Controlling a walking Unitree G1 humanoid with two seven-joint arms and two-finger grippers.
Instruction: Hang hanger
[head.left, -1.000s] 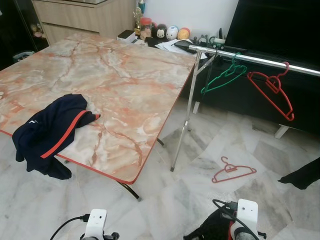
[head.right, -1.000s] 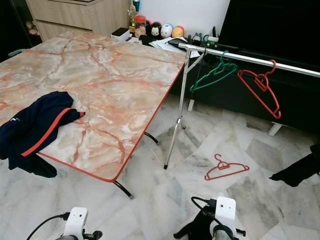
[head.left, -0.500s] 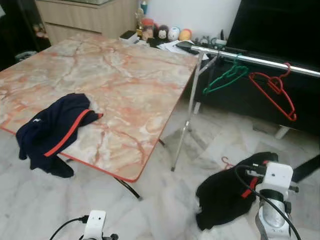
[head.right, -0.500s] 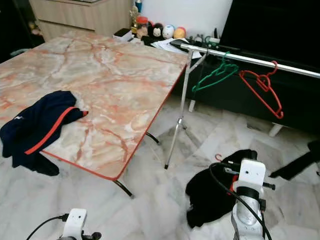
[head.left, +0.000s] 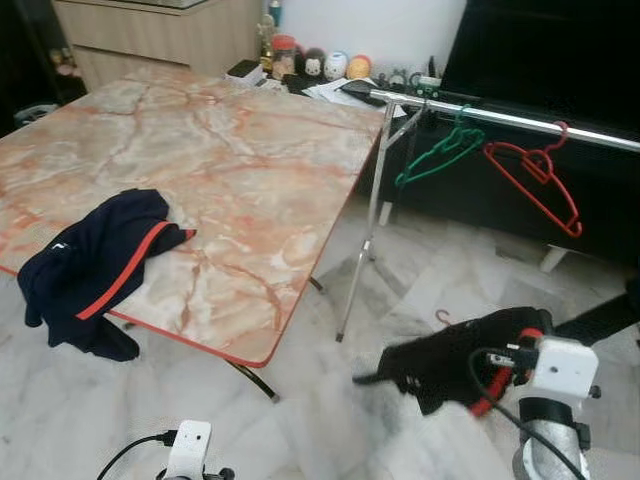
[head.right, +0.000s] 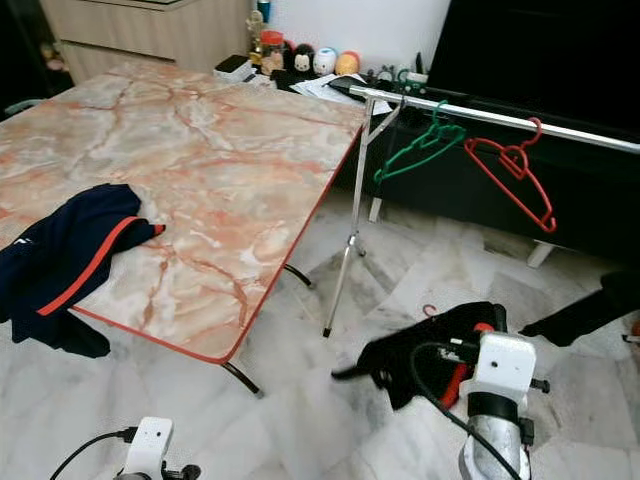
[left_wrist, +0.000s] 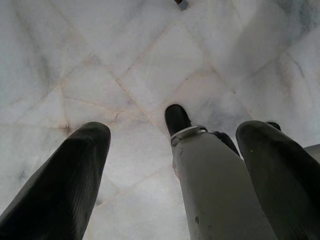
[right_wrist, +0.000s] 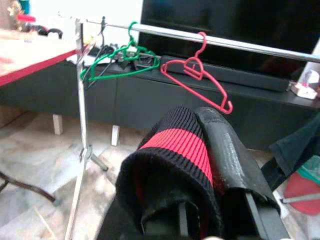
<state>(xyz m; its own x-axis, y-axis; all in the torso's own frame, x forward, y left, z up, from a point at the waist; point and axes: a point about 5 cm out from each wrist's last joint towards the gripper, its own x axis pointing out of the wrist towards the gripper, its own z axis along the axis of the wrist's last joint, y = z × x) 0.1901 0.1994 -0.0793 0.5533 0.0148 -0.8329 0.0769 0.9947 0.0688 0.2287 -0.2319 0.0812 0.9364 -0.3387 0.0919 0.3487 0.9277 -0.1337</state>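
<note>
Up comes the right gripper (right_wrist: 210, 165), clamped on a black garment (head.left: 450, 360) with a red-striped cuff and swinging toward the rail (head.left: 520, 118), but the floor hanger (head.left: 441, 318) hides behind it, so the dangling cloth could snag the rail's leg.

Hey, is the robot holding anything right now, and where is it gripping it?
The right gripper holds a black garment by its red-striped ribbed cuff, which is draped over the fingers. The left gripper is open and holds nothing.
</note>
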